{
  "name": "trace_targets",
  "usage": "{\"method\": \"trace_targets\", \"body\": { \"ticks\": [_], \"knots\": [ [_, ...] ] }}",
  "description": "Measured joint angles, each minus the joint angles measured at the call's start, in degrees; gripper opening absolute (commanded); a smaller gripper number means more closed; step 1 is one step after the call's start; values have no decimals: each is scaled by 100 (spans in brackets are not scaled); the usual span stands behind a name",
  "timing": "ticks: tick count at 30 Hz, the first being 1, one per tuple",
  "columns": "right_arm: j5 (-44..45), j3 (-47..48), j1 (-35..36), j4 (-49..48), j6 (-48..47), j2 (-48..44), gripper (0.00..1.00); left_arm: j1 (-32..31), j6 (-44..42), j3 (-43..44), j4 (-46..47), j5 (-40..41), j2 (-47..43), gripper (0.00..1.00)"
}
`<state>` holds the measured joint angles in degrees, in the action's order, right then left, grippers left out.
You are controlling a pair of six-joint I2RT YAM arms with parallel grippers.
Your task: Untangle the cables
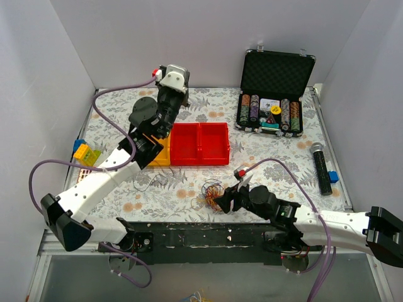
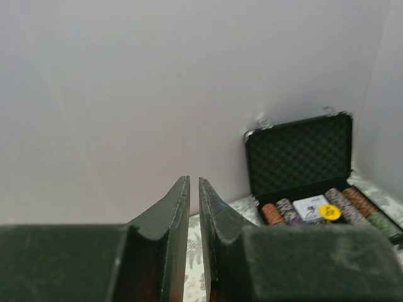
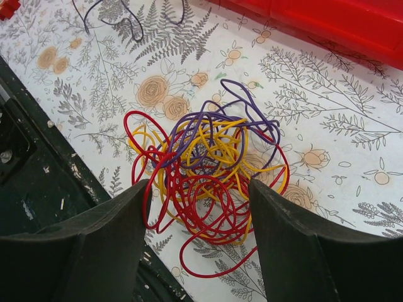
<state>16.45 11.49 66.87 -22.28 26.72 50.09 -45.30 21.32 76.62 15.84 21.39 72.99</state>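
Note:
The cables [image 3: 204, 167] are a small tangle of thin red, yellow and purple wires on the floral cloth near the table's front edge; they also show in the top view [image 1: 211, 192]. My right gripper [image 3: 198, 189] is open, its fingers either side of the tangle's near part, just above it; it shows in the top view [image 1: 225, 200] too. A single thin dark strand [image 3: 119, 16] lies apart to the left. My left gripper [image 2: 194, 189] is raised high at the back left with only a thin gap between its fingers, holding nothing, and it appears in the top view [image 1: 169, 82].
A red two-compartment bin [image 1: 199, 143] and a yellow bin [image 1: 160, 157] sit mid-table. An open black case of poker chips [image 1: 274, 94] stands at the back right. A black microphone [image 1: 321, 167] lies at the right. Coloured blocks [image 1: 83, 151] lie at the left. The table's dark front edge [image 3: 38, 182] runs just beside the tangle.

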Motion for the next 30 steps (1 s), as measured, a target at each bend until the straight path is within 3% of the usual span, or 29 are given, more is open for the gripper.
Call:
{"method": "trace_targets", "body": {
  "ticks": [8,12,18,23,30],
  "knots": [
    [31,-13,0,76,13,-203,71,761,166,17,-828,-675,205,39],
    [37,-37,0,96,20,-249,71,776,-129,-1051,-1425,-1357,-415,54],
    [35,-109,0,140,31,-254,72,796,-1182,-2514,-3163,-2629,-1222,53],
    [37,-109,0,166,28,-295,72,927,-1991,-2931,-4242,-2909,-1397,54],
    [37,-109,0,199,28,-372,72,1526,-2566,-3563,-4745,-2955,-1172,75]
  ]
}}
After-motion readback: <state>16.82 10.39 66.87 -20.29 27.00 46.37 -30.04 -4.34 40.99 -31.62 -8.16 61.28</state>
